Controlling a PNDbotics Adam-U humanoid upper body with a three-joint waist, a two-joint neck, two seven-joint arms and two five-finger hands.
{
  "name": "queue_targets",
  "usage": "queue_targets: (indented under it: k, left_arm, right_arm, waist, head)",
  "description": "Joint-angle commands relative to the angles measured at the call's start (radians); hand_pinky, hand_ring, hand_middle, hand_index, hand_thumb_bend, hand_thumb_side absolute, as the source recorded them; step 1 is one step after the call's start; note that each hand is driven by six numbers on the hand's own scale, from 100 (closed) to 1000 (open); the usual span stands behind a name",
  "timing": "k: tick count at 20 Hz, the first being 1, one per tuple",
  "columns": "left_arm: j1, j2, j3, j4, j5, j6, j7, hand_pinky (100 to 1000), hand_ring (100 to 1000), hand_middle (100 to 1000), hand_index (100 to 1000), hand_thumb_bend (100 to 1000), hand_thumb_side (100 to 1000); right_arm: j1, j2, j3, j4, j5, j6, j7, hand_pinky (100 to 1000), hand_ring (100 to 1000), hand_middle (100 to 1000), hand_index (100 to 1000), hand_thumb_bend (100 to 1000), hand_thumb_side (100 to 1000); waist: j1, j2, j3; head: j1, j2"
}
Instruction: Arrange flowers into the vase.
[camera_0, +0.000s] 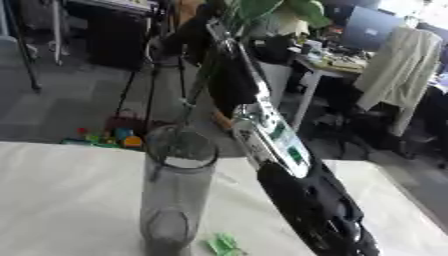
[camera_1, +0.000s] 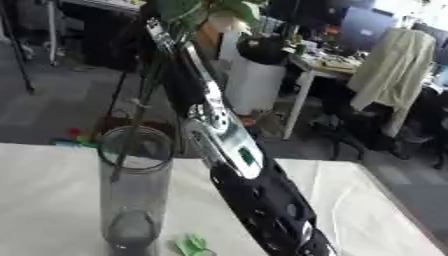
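While the right arm (camera_1: 236, 165) is stretched up and away from the lower right across the middle of both views, its robot hand (camera_1: 171, 37) is seen at the far upper end, raised well above the tabletop (camera_0: 61, 190). A flower stem (camera_1: 140, 107) is held there, with green leaves (camera_1: 188, 7) showing above the hand at the top edge. Whether the fingers are curled round the stem or only pinch it cannot be told, since the hand is dark and blurred against the background. The stem is slanted downward from the hand, and its lower end is seen inside the mouth of the vase (camera_0: 178, 195), against the near-left part of the rim.

The vase, a tall clear cylinder, is stood upright on the white-covered tabletop, just left of the arm. A small green scrap (camera_0: 223, 245) is lain on the cloth just beside the base of the vase, on its right.
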Motion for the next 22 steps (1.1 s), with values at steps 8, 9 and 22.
queue_targets:
  k: [8,9,22]
  left_arm:
    - [-0.014,0.011,-0.002,-0.013,-0.001,0.004,-0.002,723,837,754,898,268,961]
    - [-0.014,0.011,-0.002,-0.013,-0.001,0.004,-0.002,723,837,754,898,268,960]
    - [-0.013,0.011,-0.002,-0.013,-0.002,0.006,-0.002,723,837,754,898,268,962]
  right_arm:
    - [0.0,-0.05,-0.003,-0.053,0.071,0.123,0.133,619,585,219,520,100,748]
    - [0.001,-0.05,-0.003,-0.055,0.072,0.138,0.147,619,586,218,519,100,752]
    - [0.014,-0.06,-0.003,-0.091,0.138,0.219,0.247,643,611,236,540,100,796]
  waist:
    - [0.005,-0.025,-0.009]
    - [0.005,-0.025,-0.009]
    - [0.004,-0.025,-0.014]
  head:
    - [-0.011,-0.003]
    - [-0.011,-0.003]
    - [-0.013,-0.004]
